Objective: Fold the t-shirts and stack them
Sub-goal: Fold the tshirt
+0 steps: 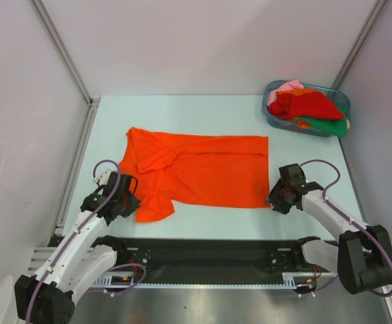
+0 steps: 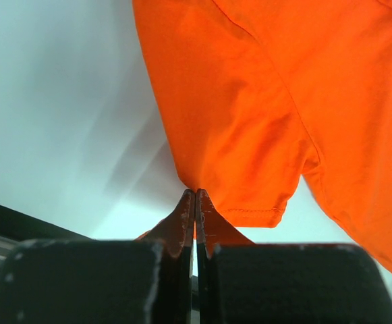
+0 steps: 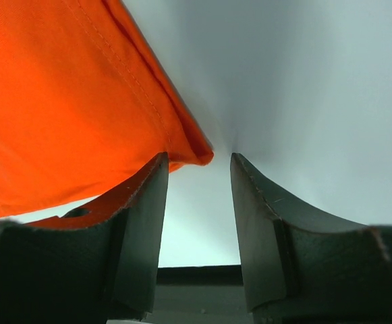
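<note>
A bright orange t-shirt (image 1: 202, 172) lies on the pale table with its far side folded in over the body, collar to the left. My left gripper (image 1: 129, 201) sits at the near sleeve (image 1: 155, 206). In the left wrist view its jaws (image 2: 196, 192) are pressed together right on the sleeve's corner (image 2: 236, 135). My right gripper (image 1: 276, 201) is at the shirt's near right corner. There its jaws (image 3: 199, 158) stand apart, and the hem corner (image 3: 199, 152) lies just past the left fingertip (image 3: 156, 169), not gripped. More t-shirts, red (image 1: 307, 104), green (image 1: 327, 125) and pink (image 1: 287, 88), are heaped in a tub.
The bluish translucent tub (image 1: 268, 115) stands at the far right corner of the table. A black rail (image 1: 202, 253) with the arm bases runs along the near edge. Metal frame posts (image 1: 61, 47) and white walls close in the left, back and right.
</note>
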